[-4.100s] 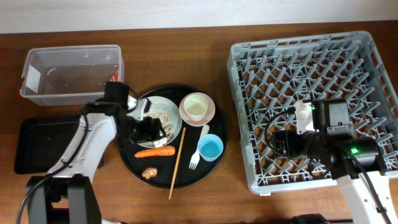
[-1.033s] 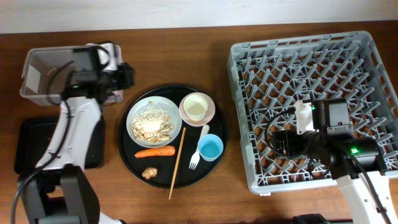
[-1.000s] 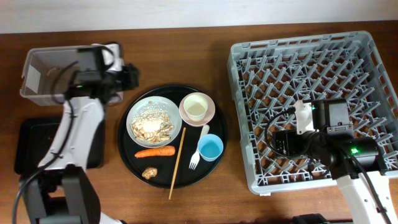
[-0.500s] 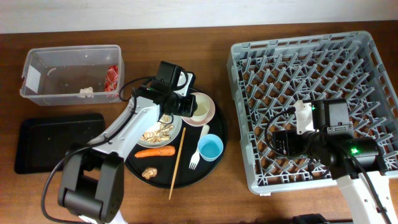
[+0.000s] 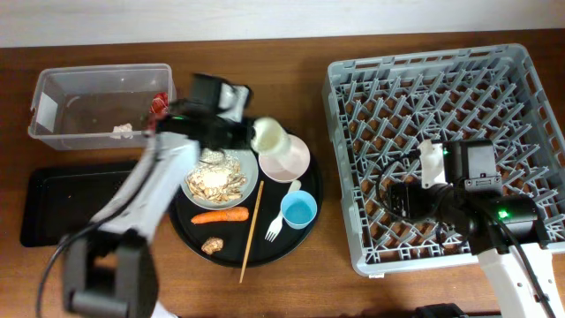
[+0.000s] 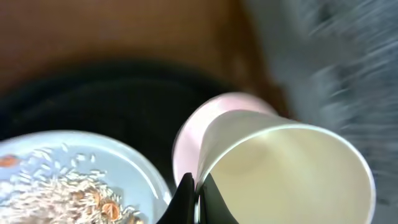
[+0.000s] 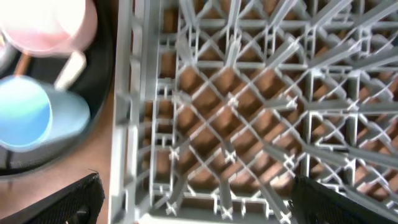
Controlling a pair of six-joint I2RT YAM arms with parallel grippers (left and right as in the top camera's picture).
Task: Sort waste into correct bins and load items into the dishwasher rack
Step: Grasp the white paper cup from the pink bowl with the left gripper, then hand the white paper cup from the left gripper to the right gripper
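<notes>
Left gripper (image 6: pixel 194 190) pinches white cup (image 6: pixel 292 168) rim; cup tilted sideways.

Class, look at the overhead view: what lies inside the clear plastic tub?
A white paper scrap and a red-and-white wrapper lie in the tub. The left arm covers its near-right corner; anything there is hidden.

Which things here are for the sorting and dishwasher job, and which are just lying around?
For the job: rack, clear tub, flat black tray, plate, pink bowl, white cup, blue cup, fork, carrot, brown lump, round tray, wooden stick.
Just lying about: nothing.
</notes>
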